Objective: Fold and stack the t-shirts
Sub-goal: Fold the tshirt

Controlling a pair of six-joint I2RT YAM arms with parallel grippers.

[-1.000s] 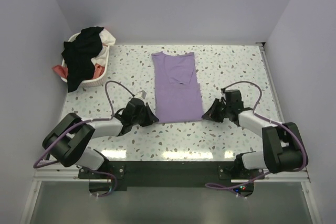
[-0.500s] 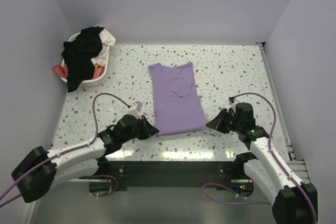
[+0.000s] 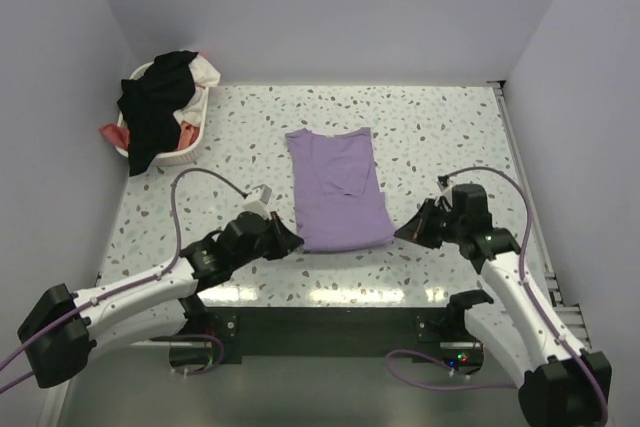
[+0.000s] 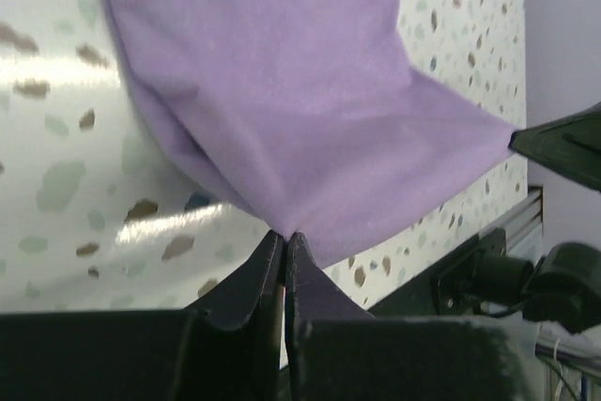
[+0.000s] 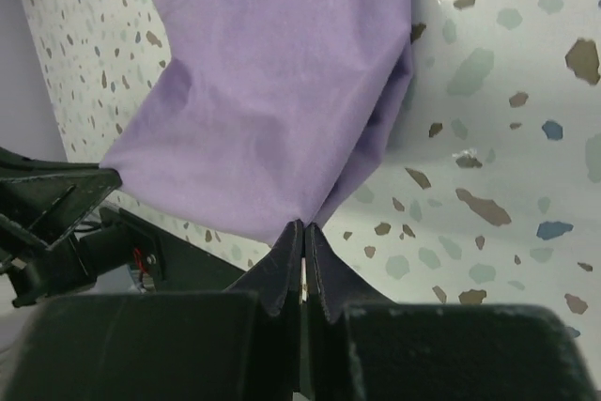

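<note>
A purple t-shirt [image 3: 335, 187], folded lengthwise into a narrow strip, lies in the middle of the speckled table. My left gripper [image 3: 292, 240] is shut on its near left corner, seen in the left wrist view [image 4: 285, 234] with the cloth [image 4: 282, 100] stretching away from the tips. My right gripper [image 3: 402, 232] is shut on its near right corner, seen in the right wrist view [image 5: 302, 226] with the cloth [image 5: 272, 91] pulled taut. The near hem hangs lifted a little between both grippers. The far end with the neckline rests on the table.
A white basket [image 3: 190, 142] at the back left holds a heap of black, white and coral clothes [image 3: 160, 102], some hanging over its rim. The table's near edge and the black base rail [image 3: 330, 322] lie just in front of the grippers. Walls close in left, back and right.
Both arms pulled back towards the near edge, dragging the shirt nearer a second ago. Since then both grippers rose slightly and the shirt shifted a little; both stay shut on its corners.
</note>
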